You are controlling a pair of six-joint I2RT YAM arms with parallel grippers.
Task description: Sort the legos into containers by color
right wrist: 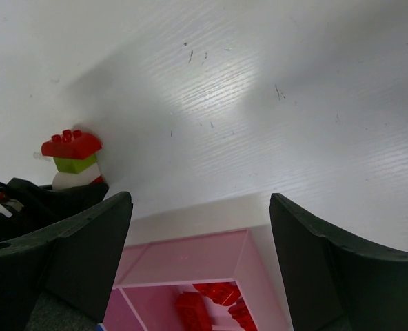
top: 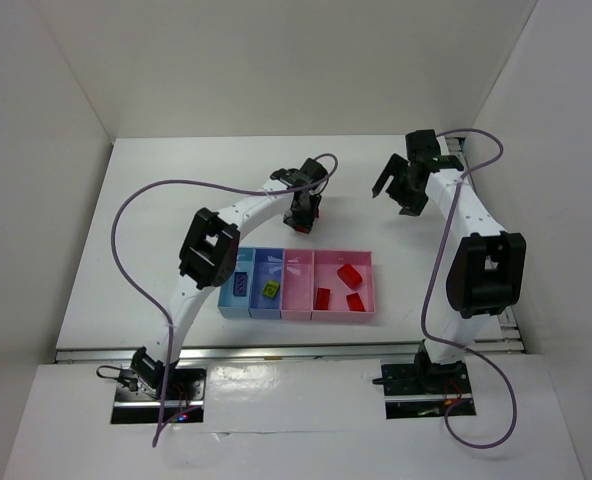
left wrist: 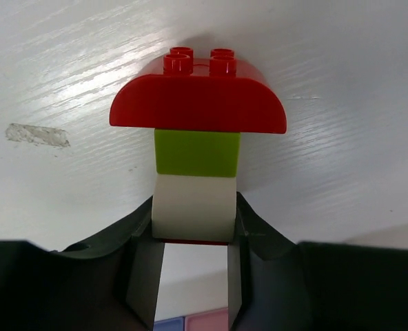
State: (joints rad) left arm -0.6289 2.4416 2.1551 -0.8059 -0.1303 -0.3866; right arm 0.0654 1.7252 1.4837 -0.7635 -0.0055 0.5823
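The left gripper (left wrist: 194, 238) is closed on a short stack of legos, its two fingers (left wrist: 143, 272) pressed against either side of the pale brick (left wrist: 193, 207) at the near end of the stack. Straight out past the fingertips sits a yellow-green brick (left wrist: 196, 153), and beyond that a red brick with a rounded top (left wrist: 198, 103), wider than the two below it, studs pointing away from the gripper. A thin red edge shows under the pale brick, between the fingers. Whether the stack touches the table (left wrist: 342, 83) or hangs just off it cannot be told. A small scuffed patch (left wrist: 37, 134) marks the table off to the left of the stack. Behind this gripper, toward the arm bases, runs the row of containers: a light blue tray (top: 232, 305) with a dark blue brick (top: 241, 283), a darker blue tray (top: 266, 262) with a yellow-green brick (top: 272, 289), an empty pink tray (top: 298, 300), and a wider pink tray (top: 329, 268) with three red bricks (top: 349, 273). Nothing lies between the held stack and the trays. The right gripper (top: 396, 185) hangs well off to the right of the left one, jaws spread wide with nothing between them. From its own camera the stack appears far to its left and the wider pink tray just below its fingers.
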